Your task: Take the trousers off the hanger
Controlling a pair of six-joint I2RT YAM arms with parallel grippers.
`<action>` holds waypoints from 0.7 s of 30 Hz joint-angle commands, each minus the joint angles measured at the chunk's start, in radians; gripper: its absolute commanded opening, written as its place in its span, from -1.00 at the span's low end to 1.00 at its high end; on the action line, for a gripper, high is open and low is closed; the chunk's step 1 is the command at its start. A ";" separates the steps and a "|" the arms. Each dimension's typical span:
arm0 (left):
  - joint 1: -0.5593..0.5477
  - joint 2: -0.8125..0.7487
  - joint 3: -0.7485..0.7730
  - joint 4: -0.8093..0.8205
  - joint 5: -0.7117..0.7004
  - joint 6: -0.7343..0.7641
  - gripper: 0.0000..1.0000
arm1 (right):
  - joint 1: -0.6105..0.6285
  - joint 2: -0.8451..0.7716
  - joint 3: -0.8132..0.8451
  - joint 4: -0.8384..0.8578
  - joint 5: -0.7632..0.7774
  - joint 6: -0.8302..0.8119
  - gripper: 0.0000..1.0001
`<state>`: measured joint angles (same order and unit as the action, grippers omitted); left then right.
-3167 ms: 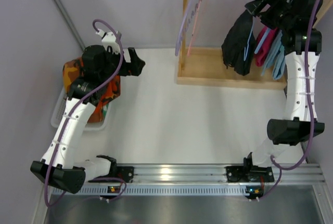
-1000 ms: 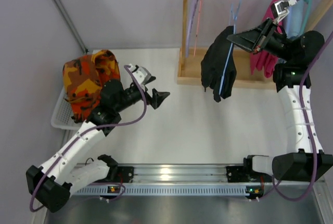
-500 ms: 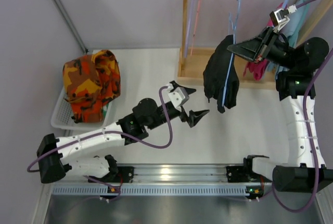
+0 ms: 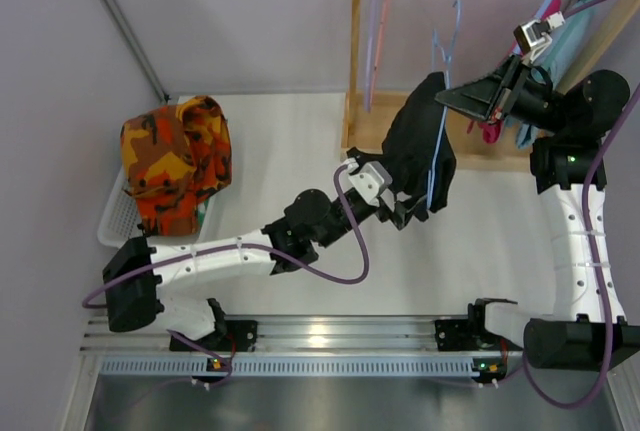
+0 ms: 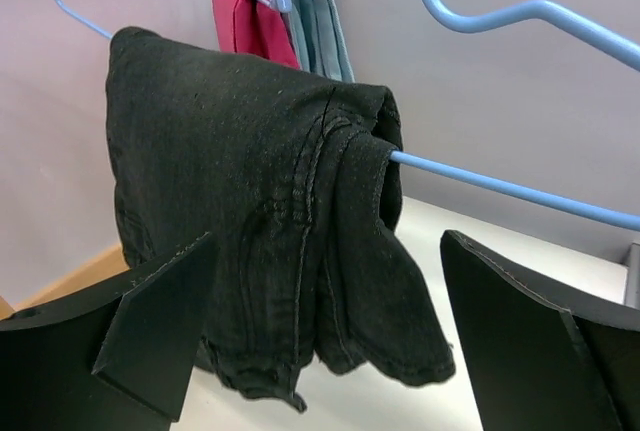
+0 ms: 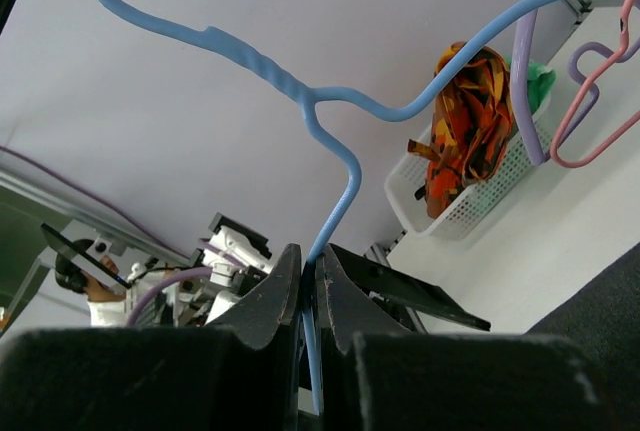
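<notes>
Though unclear overhead, right wrist view shows right gripper (image 6: 308,281) pinching hanger (image 6: 255,65).

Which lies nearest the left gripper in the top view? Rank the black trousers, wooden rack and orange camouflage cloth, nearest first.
1. The black trousers: right at the left gripper, hanging just beyond it.
2. The wooden rack: farther back, mostly to the right.
3. The orange camouflage cloth: far left, in the basket.

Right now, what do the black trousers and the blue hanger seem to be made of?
The black trousers look like matte denim: woven grain and stitched seams show. The blue hanger seems coated wire, smooth and thin with a twisted neck; plastic is possible.
</notes>
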<state>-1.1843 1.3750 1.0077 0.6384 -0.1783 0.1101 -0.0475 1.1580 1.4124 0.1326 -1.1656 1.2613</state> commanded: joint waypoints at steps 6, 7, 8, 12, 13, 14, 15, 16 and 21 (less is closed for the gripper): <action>0.032 0.070 0.071 0.106 -0.093 0.047 0.95 | 0.014 -0.043 0.039 0.142 -0.032 0.007 -1.00; 0.060 0.064 0.068 0.101 -0.084 0.043 0.93 | 0.014 -0.040 0.051 0.150 -0.046 0.006 -1.00; 0.071 0.061 0.059 0.095 -0.079 0.043 0.92 | 0.014 -0.034 0.056 0.154 -0.060 0.004 -1.00; 0.095 0.050 0.026 0.096 -0.035 0.098 0.83 | 0.014 -0.009 0.059 0.168 -0.117 0.021 -1.00; 0.097 0.052 0.025 0.096 -0.029 0.111 0.82 | 0.017 -0.007 0.056 0.173 -0.123 0.026 -1.00; 0.101 0.056 0.025 0.098 -0.020 0.121 0.78 | 0.020 -0.006 0.056 0.174 -0.128 0.027 -1.00; 0.104 0.065 0.025 0.096 -0.017 0.146 0.77 | 0.021 -0.001 0.054 0.174 -0.137 0.035 -1.00; 0.110 0.073 0.031 0.098 -0.013 0.158 0.75 | 0.027 -0.001 0.053 0.173 -0.138 0.036 -1.00; 0.115 0.096 0.032 0.150 0.045 0.258 0.66 | 0.040 0.003 0.036 0.174 -0.164 0.058 -1.00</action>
<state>-1.0843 1.4593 1.0325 0.6876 -0.1600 0.2695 -0.0311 1.1782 1.4067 0.1860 -1.2911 1.2945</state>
